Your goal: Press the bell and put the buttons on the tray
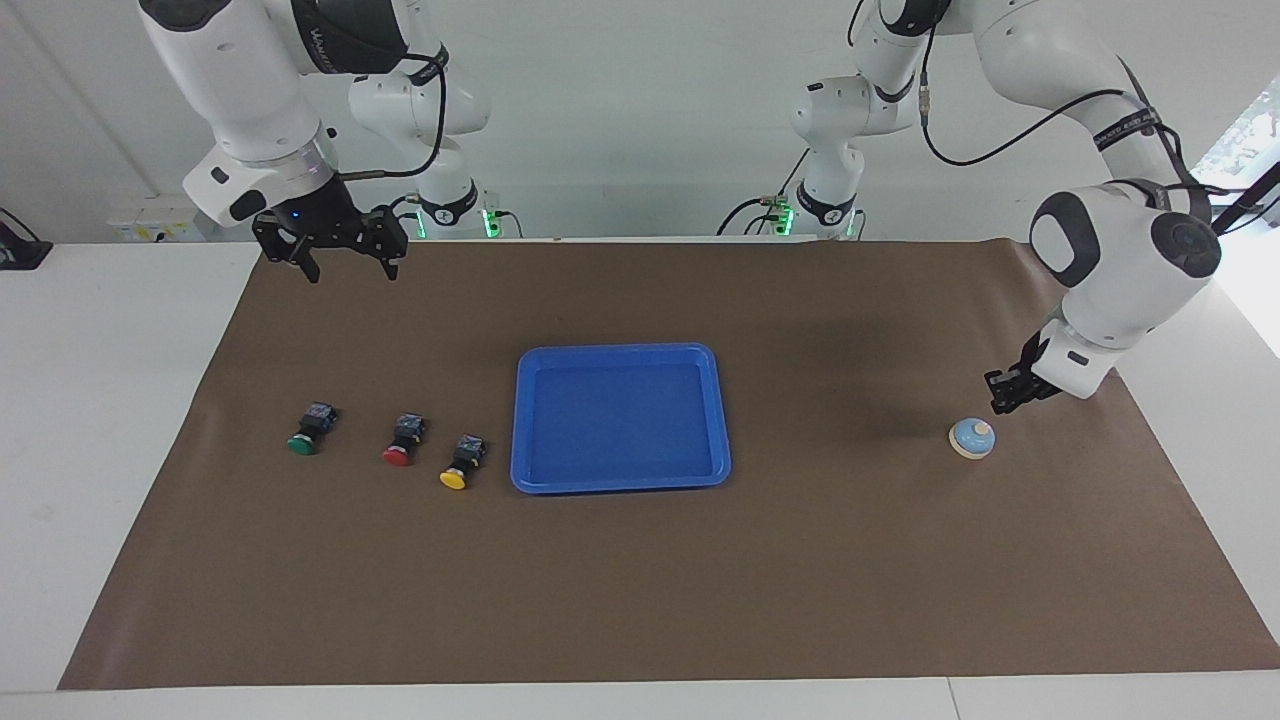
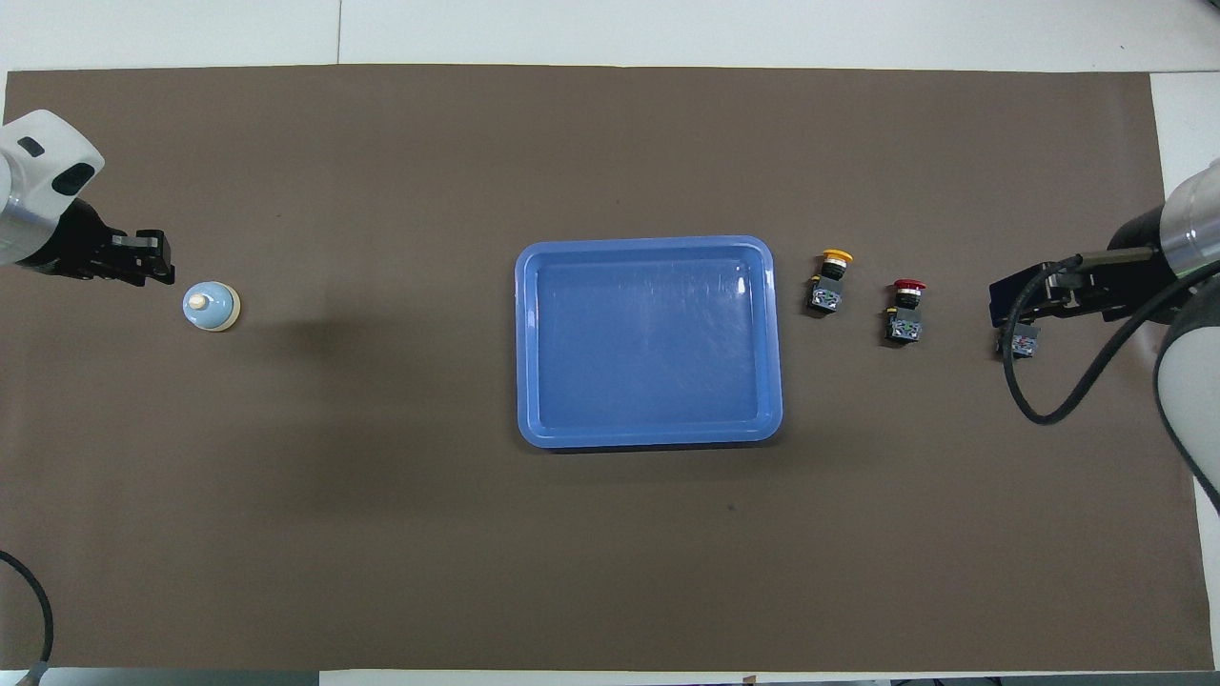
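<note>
The light-blue bell (image 1: 972,438) (image 2: 211,306) stands alone on the brown mat at the left arm's end. My left gripper (image 1: 1003,395) (image 2: 157,270) hovers just beside and above it, apart from it and holding nothing. The blue tray (image 1: 620,352) (image 2: 648,243) lies in the middle with nothing in it. Toward the right arm's end, the yellow button (image 1: 460,466) (image 2: 831,279), red button (image 1: 402,444) (image 2: 905,310) and green button (image 1: 305,432) (image 2: 1023,340) lie in a row on the mat. My right gripper (image 1: 350,268) (image 2: 1010,305) waits high up, open, hiding the green cap from overhead.
The brown mat (image 1: 640,600) covers most of the white table. A black cable (image 2: 1039,400) loops down from the right arm over the mat's edge.
</note>
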Robot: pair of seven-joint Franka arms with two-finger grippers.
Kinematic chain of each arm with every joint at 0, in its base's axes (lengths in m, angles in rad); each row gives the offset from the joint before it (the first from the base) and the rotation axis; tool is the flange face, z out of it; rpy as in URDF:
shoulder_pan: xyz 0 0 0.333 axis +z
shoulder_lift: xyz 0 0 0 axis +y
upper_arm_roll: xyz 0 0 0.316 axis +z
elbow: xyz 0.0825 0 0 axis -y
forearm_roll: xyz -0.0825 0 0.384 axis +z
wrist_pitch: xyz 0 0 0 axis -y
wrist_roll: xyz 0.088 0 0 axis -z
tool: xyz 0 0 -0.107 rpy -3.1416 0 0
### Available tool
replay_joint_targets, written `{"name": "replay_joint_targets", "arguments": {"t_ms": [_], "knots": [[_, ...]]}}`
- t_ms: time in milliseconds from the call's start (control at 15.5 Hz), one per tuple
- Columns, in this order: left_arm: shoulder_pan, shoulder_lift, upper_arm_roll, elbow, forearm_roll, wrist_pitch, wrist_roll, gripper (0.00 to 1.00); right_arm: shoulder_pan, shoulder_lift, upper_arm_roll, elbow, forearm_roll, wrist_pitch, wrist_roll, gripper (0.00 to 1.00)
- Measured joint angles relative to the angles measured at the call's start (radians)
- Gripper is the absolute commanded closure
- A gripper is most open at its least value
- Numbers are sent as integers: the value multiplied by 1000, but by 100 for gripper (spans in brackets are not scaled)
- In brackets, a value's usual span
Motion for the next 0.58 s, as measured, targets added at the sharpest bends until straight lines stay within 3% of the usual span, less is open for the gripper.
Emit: {"name": "replay_joint_targets", "arguments": {"t_ms": [388,452,581], "knots": [[-19,-94,-1,52,0,-163,-1,38,0,0,0,0,0,0,0,0],[-20,-98,-1,64,0,-181,-1,36,0,0,0,0,0,0,0,0],[-21,-101,-2,75,0,-201,-1,20,0,0,0,0,0,0,0,0]]}}
